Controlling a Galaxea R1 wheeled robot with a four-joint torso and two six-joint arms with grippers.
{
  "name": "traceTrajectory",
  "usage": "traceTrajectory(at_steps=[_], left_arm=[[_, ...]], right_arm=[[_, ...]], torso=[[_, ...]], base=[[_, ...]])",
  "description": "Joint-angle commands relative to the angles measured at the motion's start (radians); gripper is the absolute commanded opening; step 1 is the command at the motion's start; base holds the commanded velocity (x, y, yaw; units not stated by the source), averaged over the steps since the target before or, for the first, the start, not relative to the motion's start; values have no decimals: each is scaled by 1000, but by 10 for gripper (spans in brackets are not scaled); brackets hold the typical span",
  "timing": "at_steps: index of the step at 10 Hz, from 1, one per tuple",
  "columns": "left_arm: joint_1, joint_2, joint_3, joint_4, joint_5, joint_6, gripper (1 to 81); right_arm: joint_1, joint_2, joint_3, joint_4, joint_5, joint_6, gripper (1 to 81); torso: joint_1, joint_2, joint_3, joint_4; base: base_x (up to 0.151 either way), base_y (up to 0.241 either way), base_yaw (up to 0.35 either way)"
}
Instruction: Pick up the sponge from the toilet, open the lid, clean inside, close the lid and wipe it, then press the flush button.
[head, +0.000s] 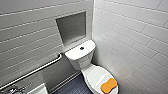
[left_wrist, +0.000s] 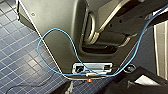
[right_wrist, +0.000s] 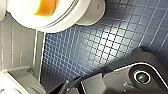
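Sponge (head: 109, 85) lying on the shut lid (head: 95, 75) of the toilet (head: 78, 60), toward its front end.
In the right wrist view it sits well apart from the right gripper (right_wrist: 68, 87), with blue floor tiles (right_wrist: 100, 50) between them. Whether that gripper or the left gripper (left_wrist: 70, 88) is spread or pressed together, I cannot tell.

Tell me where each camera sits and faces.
Head view: high on the robot, facing forward and down at the toilet, sponge on its closed lid.
Left wrist view: on the left arm, facing down at the blue tiled floor; the robot's dark housing and blue cable show.
Right wrist view: on the right arm, facing the same floor and the toilet's rim; a dark robot part with a lens shows.
Shared: head and right wrist both show the sponge.
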Motion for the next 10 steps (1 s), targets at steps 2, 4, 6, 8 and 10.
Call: traceTrajectory(at_steps=[2,4,6,8,10], left_arm=[[32,-2,8,-4,79,8,811],[32,1,7,-7,79,6,811],[35,6,1,-7,79,5,811],[40,7,1,-7,79,5,811],[38,13,-10,-7,79,5,811]], right_arm=[[126,-69,64,-1,-36,58,811],[172,-46,57,0,-37,66,811],[198,-11,8,-1,-41,98,811],[221,15,-39,-1,-37,133,811],[264,-17,37,-3,-41,175,811]], torso=[[80,-124,-7,0],[122,-191,-20,0],[170,-268,-58,0],[209,-332,-126,0],[247,-394,-86,0]], base=[[0,0,0],[0,0,0],[0,0,0],[0,0,0],[0,0,0]])
